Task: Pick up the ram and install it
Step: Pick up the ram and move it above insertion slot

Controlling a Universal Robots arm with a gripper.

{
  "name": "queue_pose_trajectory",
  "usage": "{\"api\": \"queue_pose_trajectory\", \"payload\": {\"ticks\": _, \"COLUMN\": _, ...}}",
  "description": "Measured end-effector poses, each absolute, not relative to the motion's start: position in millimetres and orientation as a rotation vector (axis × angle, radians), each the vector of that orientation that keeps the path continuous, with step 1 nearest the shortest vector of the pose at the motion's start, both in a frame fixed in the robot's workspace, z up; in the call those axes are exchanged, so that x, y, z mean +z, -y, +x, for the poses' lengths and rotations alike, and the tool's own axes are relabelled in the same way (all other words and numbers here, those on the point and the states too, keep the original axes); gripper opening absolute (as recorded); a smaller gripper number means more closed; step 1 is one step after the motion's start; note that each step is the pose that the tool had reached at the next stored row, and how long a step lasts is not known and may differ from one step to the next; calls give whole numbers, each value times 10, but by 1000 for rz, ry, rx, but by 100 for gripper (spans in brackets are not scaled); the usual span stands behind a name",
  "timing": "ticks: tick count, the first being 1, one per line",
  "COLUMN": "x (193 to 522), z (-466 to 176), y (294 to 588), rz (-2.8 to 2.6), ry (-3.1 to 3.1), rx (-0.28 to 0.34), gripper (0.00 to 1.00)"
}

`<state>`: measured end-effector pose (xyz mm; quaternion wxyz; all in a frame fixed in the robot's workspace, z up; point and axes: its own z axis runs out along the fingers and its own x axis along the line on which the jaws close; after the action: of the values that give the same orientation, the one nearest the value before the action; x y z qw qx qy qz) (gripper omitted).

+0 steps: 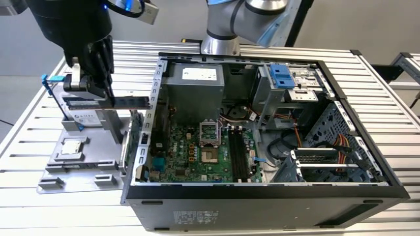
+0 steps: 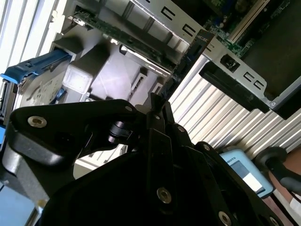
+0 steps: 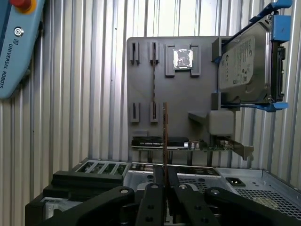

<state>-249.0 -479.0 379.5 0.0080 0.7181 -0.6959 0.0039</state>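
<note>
My gripper hangs over the grey parts holder, to the exterior view's left of the open computer case, and is shut on the ram. The ram is a thin dark stick that juts sideways from the fingers toward the case wall. In the first wrist view the ram shows edge-on, rising from between the black fingers. The second wrist view shows the ram reaching out past the fingertips above the holder. The long dark memory slots lie on the motherboard inside the case.
The holder carries a square silver processor, an upright hard drive with blue rails, and a green expansion card by the case wall. A blue-grey pendant lies on the slatted table. The arm's base stands behind the case.
</note>
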Motion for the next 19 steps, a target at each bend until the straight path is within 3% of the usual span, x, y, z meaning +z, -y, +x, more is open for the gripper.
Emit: {"api": "queue_pose_trajectory", "payload": {"ticks": 19, "x": 3795, "z": -2247, "y": 4790, "rz": 2245, "ry": 2175, "rx": 12, "gripper": 0}}
